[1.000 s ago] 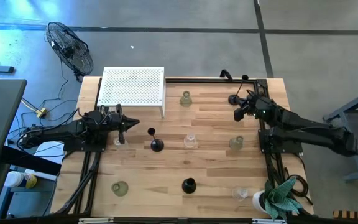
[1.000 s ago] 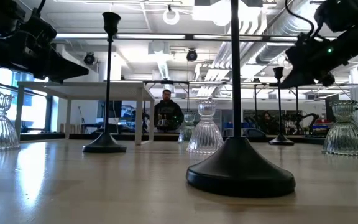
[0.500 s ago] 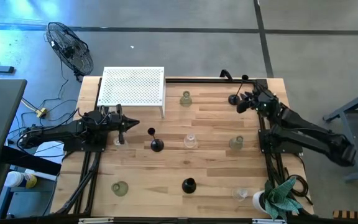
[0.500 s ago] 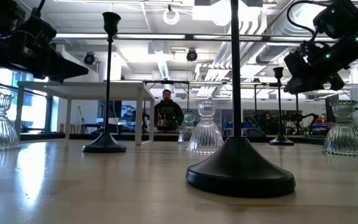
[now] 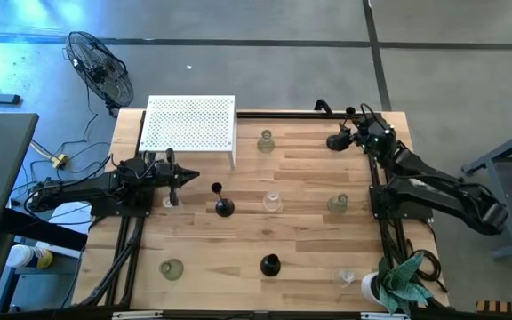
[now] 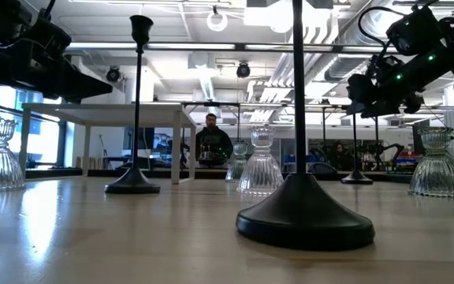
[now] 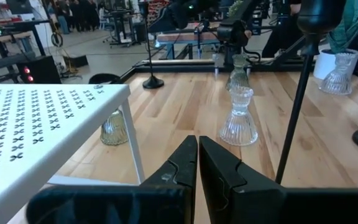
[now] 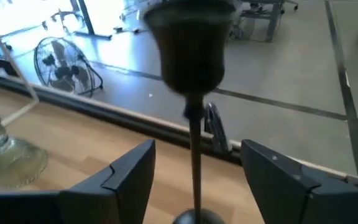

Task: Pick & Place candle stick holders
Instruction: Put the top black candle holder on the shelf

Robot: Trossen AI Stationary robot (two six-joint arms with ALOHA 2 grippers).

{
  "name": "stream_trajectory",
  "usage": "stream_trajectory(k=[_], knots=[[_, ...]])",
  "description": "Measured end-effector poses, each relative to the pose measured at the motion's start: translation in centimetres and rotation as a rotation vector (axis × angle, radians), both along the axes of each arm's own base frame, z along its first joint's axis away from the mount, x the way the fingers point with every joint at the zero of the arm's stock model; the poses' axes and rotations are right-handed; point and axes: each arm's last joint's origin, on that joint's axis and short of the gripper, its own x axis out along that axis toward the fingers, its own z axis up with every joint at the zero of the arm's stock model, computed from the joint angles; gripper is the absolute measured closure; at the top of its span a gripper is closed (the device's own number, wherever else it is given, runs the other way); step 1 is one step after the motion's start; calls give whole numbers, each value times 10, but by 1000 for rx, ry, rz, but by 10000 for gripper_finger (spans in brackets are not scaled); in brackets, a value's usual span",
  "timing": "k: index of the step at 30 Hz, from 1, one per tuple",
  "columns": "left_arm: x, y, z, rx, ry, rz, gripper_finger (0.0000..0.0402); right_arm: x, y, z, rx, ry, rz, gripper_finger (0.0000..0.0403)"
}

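The right gripper (image 8: 194, 180) hangs at the table's far right corner, fingers spread wide with a black candle stick holder (image 8: 191, 68) standing free between them (its stem touches neither finger). The left gripper (image 7: 197, 165) waits pinched closed beside the white rack (image 7: 36, 118), a clear glass holder (image 7: 239, 117) just ahead of it.

Black candle stick holder (image 8: 192, 74) between the right gripper's (image 8: 194, 177) spread fingers: base cut off by the picture's edge, cup blurred.
Black candle stick holder (image 6: 304, 213) nearest the low camera: stem top cut off.
Glass holder (image 7: 114, 127) beyond the white perforated shelf (image 7: 36, 134): upper part hidden by the shelf.
Person (image 6: 213, 142) behind the far table: too small to tell more.
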Motion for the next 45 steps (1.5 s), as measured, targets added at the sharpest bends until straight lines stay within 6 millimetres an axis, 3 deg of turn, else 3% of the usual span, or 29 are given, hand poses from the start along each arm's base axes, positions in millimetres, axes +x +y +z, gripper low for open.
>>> stream_trajectory(k=[4, 15, 25, 30, 34, 39, 45], knots=[[0, -1, 0, -4, 1, -19, 389, 2, -5, 1, -16, -18, 16, 215], [0, 0, 0, -26, -4, -14, 389, 7, -7, 5, -75, -21, 119, 390], [0, -1, 0, -37, 0, -15, 389, 21, 6, 28, -128, -126, 344, 382], [0, -1, 0, -53, -1, -14, 389, 40, 26, 50, -135, -183, 612, 386], [0, -1, -1, -57, 0, -14, 389, 61, 46, 54, -151, -215, 754, 379], [0, 0, -1, -57, 0, -12, 389, 98, 61, 41, -171, -237, 862, 387], [0, 0, -1, -80, -3, -11, 389, 142, 55, 39, -166, -200, 911, 383]])
